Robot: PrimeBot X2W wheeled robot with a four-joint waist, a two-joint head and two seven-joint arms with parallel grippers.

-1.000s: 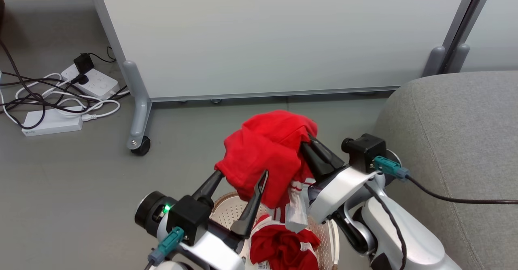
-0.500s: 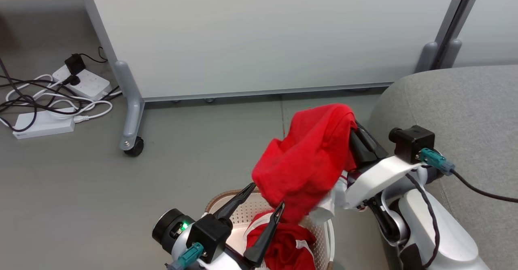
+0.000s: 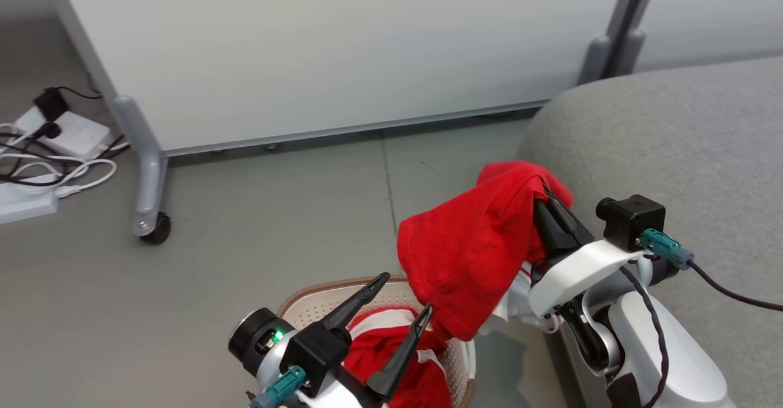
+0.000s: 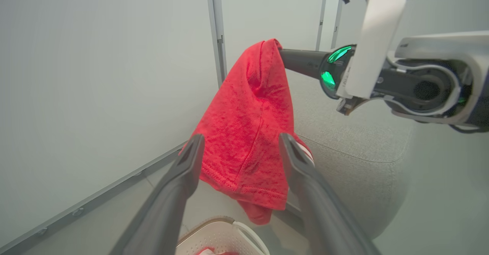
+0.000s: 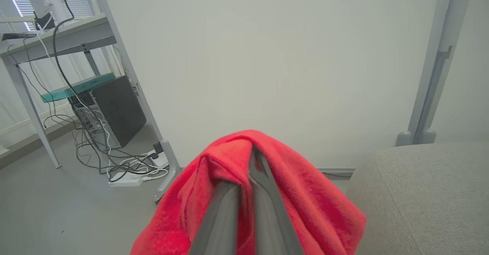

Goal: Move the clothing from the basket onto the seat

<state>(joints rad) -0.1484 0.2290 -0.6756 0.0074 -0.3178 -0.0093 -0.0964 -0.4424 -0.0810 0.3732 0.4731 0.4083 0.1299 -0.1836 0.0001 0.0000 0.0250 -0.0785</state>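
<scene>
My right gripper is shut on a bright red garment, which drapes over its fingers and hangs in the air beside the rounded end of the grey seat. In the right wrist view the shut gripper pokes up through the red garment, with the seat at the lower right. My left gripper stands open above the cream basket, which holds more red clothing with white trim. In the left wrist view the garment hangs just beyond the open left gripper.
A pale partition panel on a castor foot stands behind the grey floor. Power strips and tangled cables lie at the far left. A desk with a dark computer case stands beyond them.
The head camera has turned right. My right gripper has carried the red garment away from the basket toward the seat. The left gripper stays open over the basket.
</scene>
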